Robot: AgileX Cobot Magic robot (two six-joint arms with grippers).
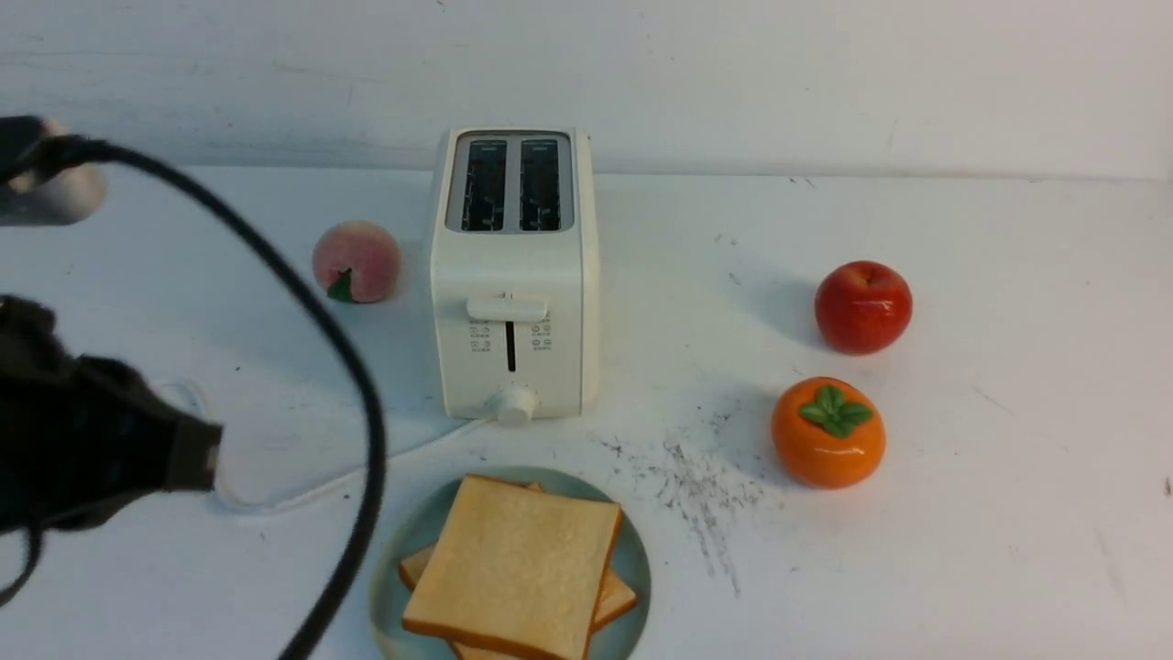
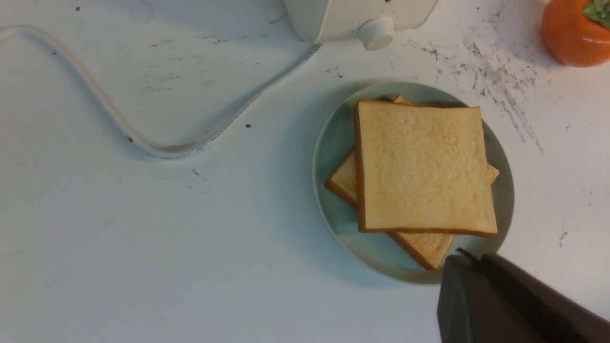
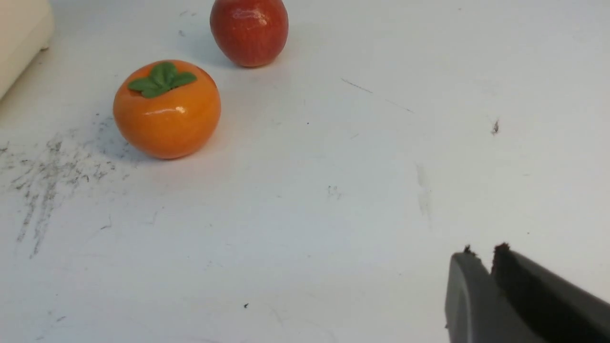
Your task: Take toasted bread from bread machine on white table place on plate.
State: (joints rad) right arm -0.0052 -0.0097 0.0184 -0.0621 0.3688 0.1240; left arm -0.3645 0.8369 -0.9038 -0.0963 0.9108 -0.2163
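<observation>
**Toast on plate, toaster empty**

Two stacked slices of toast point(image 1: 513, 568) on plate point(image 1: 389, 587), just before empty toaster point(image 1: 513, 275) on white table point(image 1: 962, 513). Left gripper point(image 2: 469, 259) closed, empty; right gripper point(image 3: 481, 252) nearly closed, empty.

Bare white table point(image 1: 1008, 458) right of the persimmon point(image 1: 827, 431); cord point(image 1: 302, 490) lies to the plate's point(image 1: 394, 587) left.

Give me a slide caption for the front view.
Two toasted bread slices stacked on the plate before the empty bread machine.
</observation>
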